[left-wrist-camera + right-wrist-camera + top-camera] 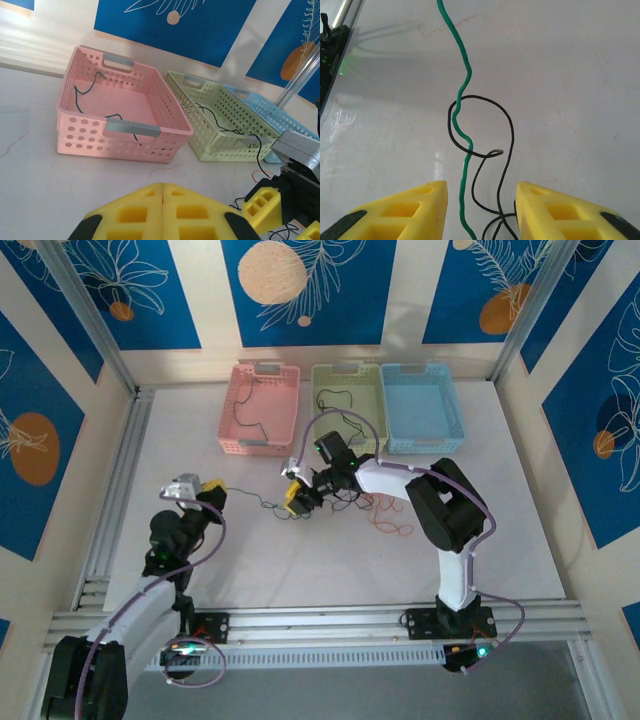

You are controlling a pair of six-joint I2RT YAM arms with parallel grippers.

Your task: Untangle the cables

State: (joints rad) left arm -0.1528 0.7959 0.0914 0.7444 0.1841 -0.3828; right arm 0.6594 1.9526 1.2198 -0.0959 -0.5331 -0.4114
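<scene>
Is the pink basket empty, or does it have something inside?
Not empty. A thin dark cable lies inside the pink basket, near its left wall. The top view also shows it there.

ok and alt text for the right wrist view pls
A green cable runs down a white table into the gap of the open right gripper. A thin black cable loops across it twice just ahead of the yellow fingers. The black cable also trails down between the fingers.
</scene>
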